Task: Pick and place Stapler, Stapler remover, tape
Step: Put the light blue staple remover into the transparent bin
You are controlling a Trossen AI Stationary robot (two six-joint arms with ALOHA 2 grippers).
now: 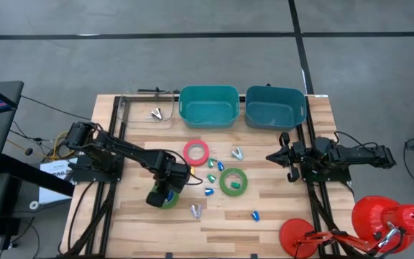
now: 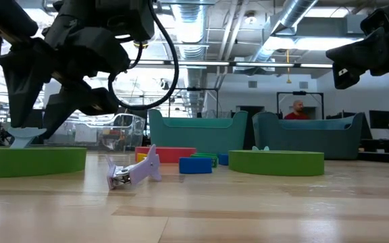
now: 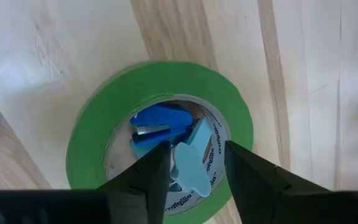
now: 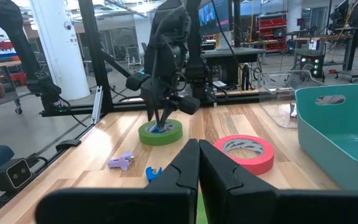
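Observation:
My left gripper (image 1: 165, 193) (image 3: 194, 167) points down into the open centre of a green tape roll (image 3: 89, 134) lying flat near the table's near-left part. It is open. Inside that roll lie a blue mini stapler (image 3: 160, 124) and a light-blue staple remover (image 3: 191, 163), which sits between the fingers. A pink-red tape roll (image 1: 196, 151) and a second green roll (image 1: 233, 181) lie flat mid-table. A purple staple remover (image 1: 196, 210) (image 2: 134, 172) and several small coloured pieces lie around them. My right gripper (image 1: 282, 158) (image 4: 197, 158) waits shut above the table's right side. My left gripper comes from above, pointing down, with one finger (image 3: 154, 171) on each side of the light-blue staple remover's body (image 3: 188, 155), which rests on the table inside the roll. Whether the fingers touch it, I cannot tell.
Two teal bins (image 1: 208, 106) (image 1: 275, 108) stand side by side at the far edge, with a clear tray (image 1: 146, 108) to their left. Red lamp-like objects (image 1: 390, 219) sit off the near-right corner. A person (image 2: 296, 108) shows in the room behind.

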